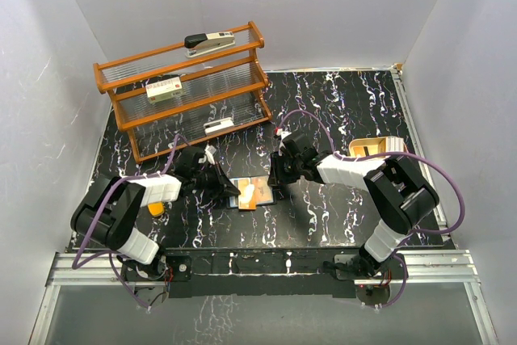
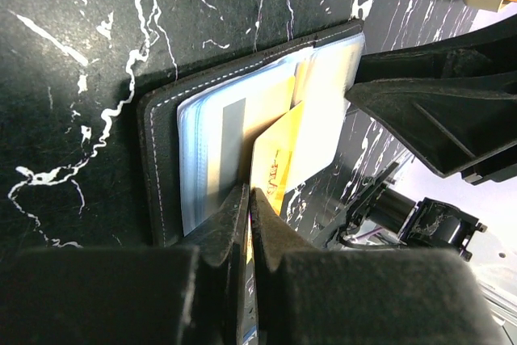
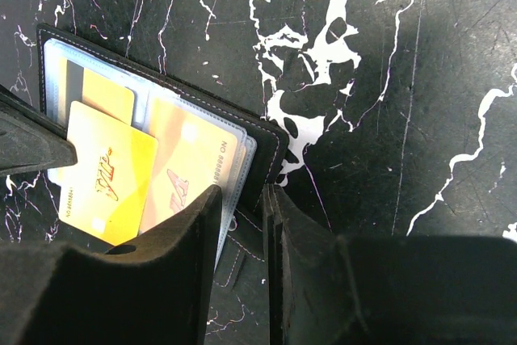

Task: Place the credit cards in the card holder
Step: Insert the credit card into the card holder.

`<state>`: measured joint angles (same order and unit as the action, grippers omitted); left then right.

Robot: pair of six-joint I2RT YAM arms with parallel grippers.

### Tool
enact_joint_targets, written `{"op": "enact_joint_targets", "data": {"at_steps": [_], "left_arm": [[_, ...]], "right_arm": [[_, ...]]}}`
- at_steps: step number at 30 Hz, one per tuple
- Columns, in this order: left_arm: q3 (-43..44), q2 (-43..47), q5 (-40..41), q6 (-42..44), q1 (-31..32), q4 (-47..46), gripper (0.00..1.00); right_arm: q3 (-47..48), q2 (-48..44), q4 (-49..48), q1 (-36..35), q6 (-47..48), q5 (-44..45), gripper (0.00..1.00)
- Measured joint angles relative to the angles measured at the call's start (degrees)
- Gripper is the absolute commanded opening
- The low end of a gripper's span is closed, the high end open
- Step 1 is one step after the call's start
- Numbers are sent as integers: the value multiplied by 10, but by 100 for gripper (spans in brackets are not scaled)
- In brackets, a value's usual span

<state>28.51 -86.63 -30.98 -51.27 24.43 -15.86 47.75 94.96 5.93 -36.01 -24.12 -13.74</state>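
The black card holder point(image 1: 250, 193) lies open on the table, its clear pockets facing up. My left gripper point(image 2: 249, 193) is shut on an orange-yellow credit card point(image 2: 275, 161), holding it edge-on with its far end over the holder's point(image 2: 157, 167) middle pockets. The same card shows in the right wrist view point(image 3: 109, 179). Another tan card point(image 3: 194, 159) sits inside a clear sleeve, and a third with a dark stripe point(image 3: 103, 90) sits in a pocket behind. My right gripper point(image 3: 242, 199) straddles the holder's point(image 3: 271, 147) right cover edge. No dark card shows.
A wooden rack point(image 1: 190, 94) with a stapler point(image 1: 210, 41) on top stands at the back left. A tan tray point(image 1: 376, 148) sits behind the right arm. A small orange block point(image 1: 155, 208) lies by the left arm.
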Motion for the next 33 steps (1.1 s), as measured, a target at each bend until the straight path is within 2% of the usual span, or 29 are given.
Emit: {"op": "enact_joint_targets", "data": {"at_steps": [33], "left_arm": [[35, -41, 6, 22, 0, -26, 0]], "right_arm": [[-7, -15, 20, -4, -7, 5, 29]]}}
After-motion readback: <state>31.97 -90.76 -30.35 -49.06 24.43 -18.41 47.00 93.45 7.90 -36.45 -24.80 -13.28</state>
